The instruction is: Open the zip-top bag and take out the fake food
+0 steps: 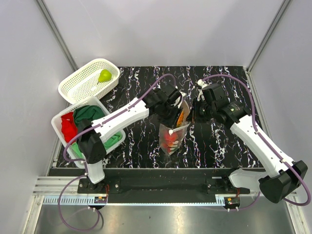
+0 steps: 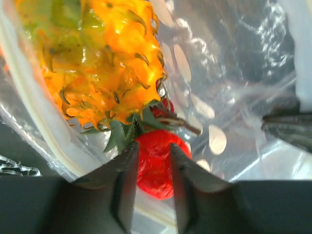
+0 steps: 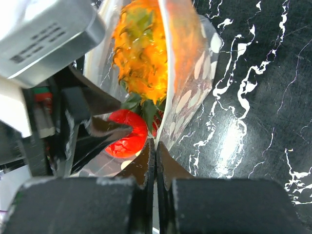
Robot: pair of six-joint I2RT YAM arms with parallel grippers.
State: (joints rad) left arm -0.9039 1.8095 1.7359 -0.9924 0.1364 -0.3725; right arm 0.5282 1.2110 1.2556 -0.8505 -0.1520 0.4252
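Left end effector [image 2: 153, 150] stands released, its jaws parted and gripping nothing, the red fruit [image 3: 127, 140] showing in the gap just beyond its tips; right end effector [image 3: 155, 148] is clenched on the edge of the zip-top bag [image 1: 171, 139], which stands at the centre of the overhead frame between the two; inside the bag lie the orange bumpy piece [image 2: 107, 63] with green leaves and the red fruit next to it; the yellow-green pear [image 1: 105, 75] sits well apart in a white perforated basket [image 1: 83, 84] at upper left; a second white basket [image 1: 73, 109] at left holds a green cloth [image 1: 90, 114] and a red cloth [image 1: 69, 127]; the bench [image 1: 219, 146] is black with white marbled veins; pale grey walls [image 1: 170, 29] with metal frame rails close it in on three sides; a grey housing [image 3: 44, 34] at the upper left of the right wrist view carries small dark print, too blurred to read.
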